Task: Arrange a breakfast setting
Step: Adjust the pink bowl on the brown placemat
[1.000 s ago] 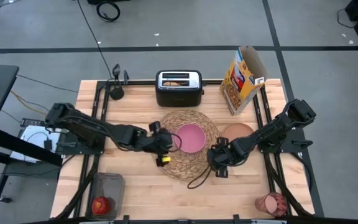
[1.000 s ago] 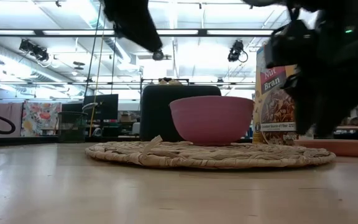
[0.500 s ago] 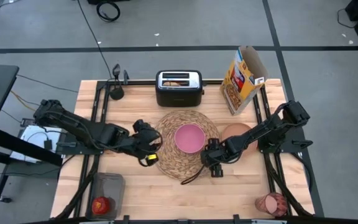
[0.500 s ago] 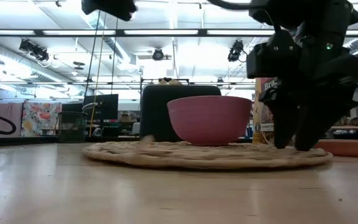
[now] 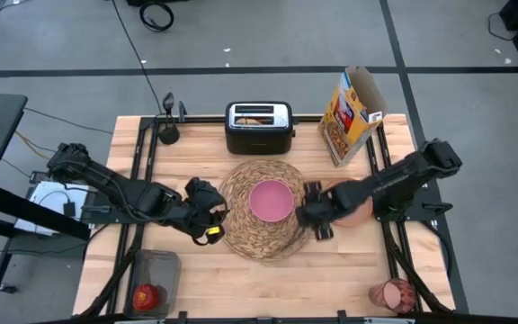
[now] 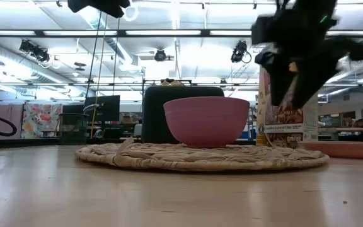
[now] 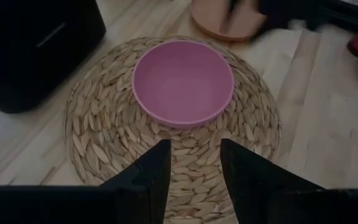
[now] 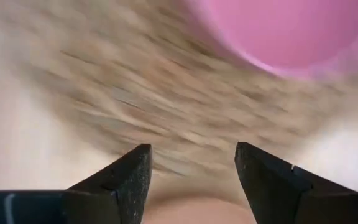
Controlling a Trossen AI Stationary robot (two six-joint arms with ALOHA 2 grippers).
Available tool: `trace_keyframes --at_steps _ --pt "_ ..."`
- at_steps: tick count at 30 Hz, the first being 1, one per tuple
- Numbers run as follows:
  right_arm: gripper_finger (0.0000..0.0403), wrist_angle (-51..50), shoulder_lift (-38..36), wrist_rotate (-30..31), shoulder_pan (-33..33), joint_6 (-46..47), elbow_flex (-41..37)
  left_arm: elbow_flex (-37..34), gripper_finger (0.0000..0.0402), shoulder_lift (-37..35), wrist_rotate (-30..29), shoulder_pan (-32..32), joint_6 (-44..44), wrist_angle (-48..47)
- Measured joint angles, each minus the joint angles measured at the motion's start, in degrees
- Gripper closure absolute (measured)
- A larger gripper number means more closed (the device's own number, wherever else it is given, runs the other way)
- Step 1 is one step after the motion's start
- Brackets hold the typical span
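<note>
A round woven placemat (image 5: 241, 236) lies flat mid-table with a pink bowl (image 5: 272, 200) standing on it. A salmon-brown plate (image 5: 353, 200) lies on the table by the mat's right edge. My left gripper (image 5: 218, 216) hovers open above the mat's left edge, nothing between its fingers (image 7: 194, 146). My right gripper (image 5: 307, 216) hangs open above the gap between mat and plate, raised well off the table (image 6: 290, 88); its fingers (image 8: 194, 155) are empty. A red apple (image 5: 147, 295) sits in a box at the near left corner, and a pink tumbler (image 5: 392, 294) stands at the near right.
A black toaster (image 5: 259, 126) stands behind the mat, and a yellow cereal box (image 5: 351, 115) at the far right. The grey box (image 5: 156, 272) holds the apple. Bare wood lies along the near edge between box and tumbler.
My left gripper has pulled back off the placemat toward the table's left edge and risen. My right gripper has lifted from the mat's near right edge, gone toward the far edge and rolled. The placemat with its bowl has slid slightly left.
</note>
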Motion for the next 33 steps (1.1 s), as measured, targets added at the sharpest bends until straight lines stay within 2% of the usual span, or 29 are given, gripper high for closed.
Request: trace_keyframes --at_steps 3,6,8,11,14,25,33 --pt "0.0167 1.87 0.16 4.01 -5.72 -6.4 -0.98 0.0 0.0255 0.0 0.02 -0.12 -0.12 0.16" --pt "0.0167 6.53 1.14 5.09 -10.78 -12.22 -1.2 0.0 0.0255 0.0 0.02 0.06 -0.6 0.34" --pt "0.0167 8.88 1.83 4.6 -13.19 -16.01 -1.22 0.0 0.0255 0.0 0.0 0.1 -1.52 0.5" --pt "0.0167 12.29 2.8 0.59 -15.23 -20.4 -1.24 0.0 0.0255 0.02 -0.02 -0.21 -2.32 0.43" --pt "0.0167 14.14 3.4 -3.37 -15.53 -23.3 -1.25 0.0 0.0255 0.02 0.0 -0.61 -2.7 0.07" --pt "0.0167 16.42 3.61 -8.57 -13.63 -23.96 -1.26 0.0 0.0255 0.02 -0.09 0.95 -2.35 -2.72" --pt "0.0167 16.67 3.31 -9.24 -12.99 -23.77 -1.26 0.04 0.0255 -1.34 0.08 2.39 -1.38 -2.37"
